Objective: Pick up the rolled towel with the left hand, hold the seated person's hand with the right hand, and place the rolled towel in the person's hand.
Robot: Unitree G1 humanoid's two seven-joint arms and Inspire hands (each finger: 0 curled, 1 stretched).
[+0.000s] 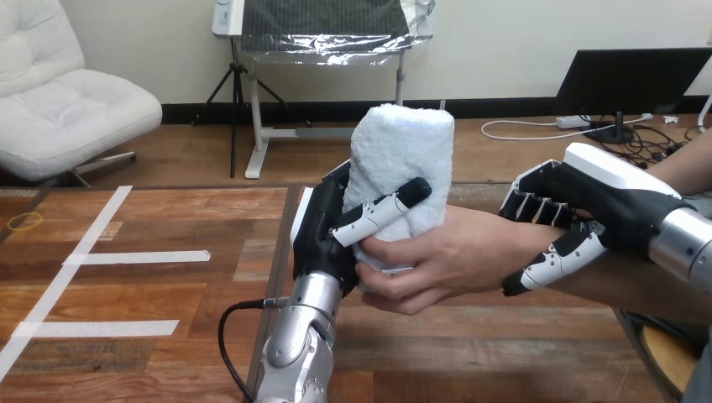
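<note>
A white rolled towel (pixel 401 159) stands upright above the table's middle. My left hand (pixel 323 231) is shut on it, thumb across its front and fingers behind. The person's hand (pixel 449 260) reaches in from the right and cups the towel's lower part, its fingers curled under it beside my thumb. My right hand (pixel 579 210) lies over the person's wrist (pixel 546 256), fingers curled down the far side and thumb bent round the near side.
The wooden table (pixel 168 336) carries white tape strips (pixel 138 257) on its left half. A yellowish ring (pixel 25 222) lies near the far left edge. A black cable (pixel 231 336) loops beside my left forearm.
</note>
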